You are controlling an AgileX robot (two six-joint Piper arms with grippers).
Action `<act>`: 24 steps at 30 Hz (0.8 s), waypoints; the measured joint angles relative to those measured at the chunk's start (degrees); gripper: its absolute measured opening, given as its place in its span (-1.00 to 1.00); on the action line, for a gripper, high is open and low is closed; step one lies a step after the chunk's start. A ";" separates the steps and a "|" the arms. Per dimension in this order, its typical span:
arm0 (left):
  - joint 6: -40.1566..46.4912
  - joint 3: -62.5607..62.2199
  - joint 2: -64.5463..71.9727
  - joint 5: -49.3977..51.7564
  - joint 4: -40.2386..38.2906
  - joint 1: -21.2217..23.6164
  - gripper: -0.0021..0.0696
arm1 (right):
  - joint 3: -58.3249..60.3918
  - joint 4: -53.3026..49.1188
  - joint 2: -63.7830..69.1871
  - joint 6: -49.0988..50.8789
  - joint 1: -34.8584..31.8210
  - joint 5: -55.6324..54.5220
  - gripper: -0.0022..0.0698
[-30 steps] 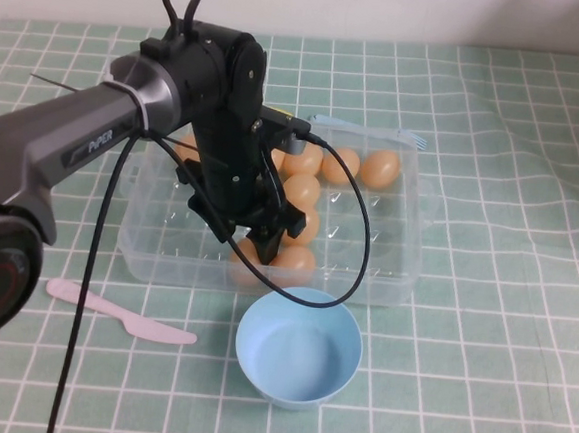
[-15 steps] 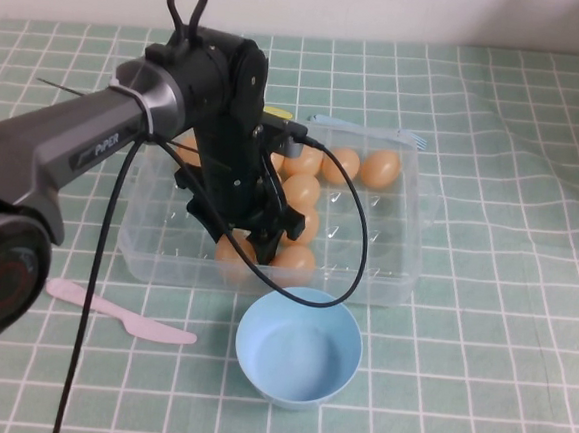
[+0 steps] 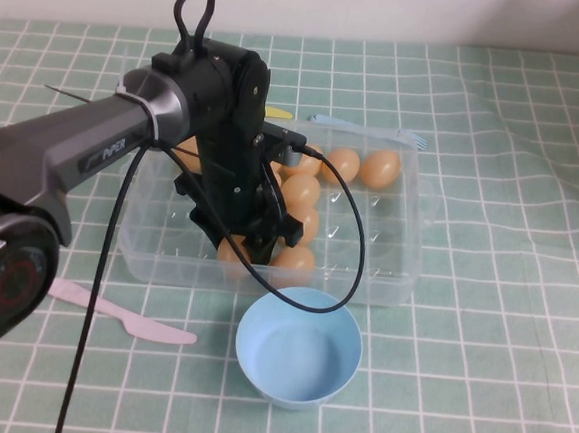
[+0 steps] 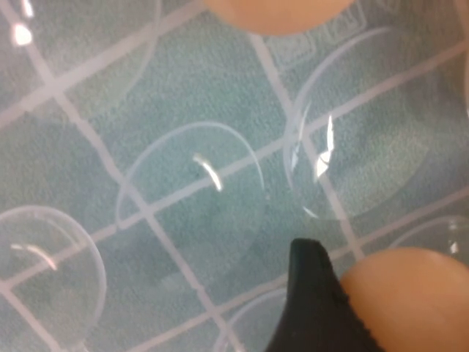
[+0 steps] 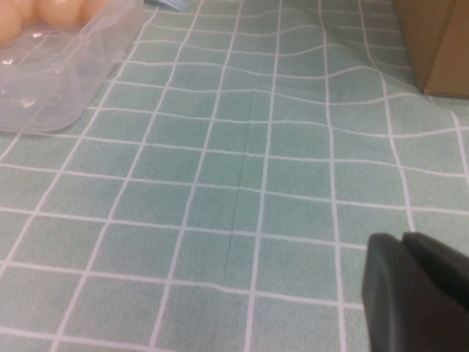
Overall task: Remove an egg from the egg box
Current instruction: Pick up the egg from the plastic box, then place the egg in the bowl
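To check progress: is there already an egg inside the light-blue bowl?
No, the light-blue bowl is empty in the high view; every visible egg sits in the egg box.

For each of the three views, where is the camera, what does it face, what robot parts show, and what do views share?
High: raised on the robot's side, angled down at the clear plastic egg box; left arm and left gripper inside it.
Left wrist: close above empty cups; one fingertip beside a tan egg.
Right wrist: low over the checked green cloth; right gripper off to the box's side.
Shared: all three see the box.
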 joint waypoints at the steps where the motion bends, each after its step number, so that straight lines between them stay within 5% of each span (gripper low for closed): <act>1: 0.00 0.00 0.00 0.00 0.00 0.00 0.06 | 0.00 0.00 0.00 0.00 0.00 0.00 -0.99; 16: 0.87 1.68 -12.57 0.00 1.40 -0.42 0.06 | 0.00 0.00 0.00 0.00 0.00 0.00 -0.99; 24: 0.87 17.42 -27.45 0.68 4.29 -8.31 0.06 | 0.00 0.00 0.00 0.00 0.00 0.00 -0.99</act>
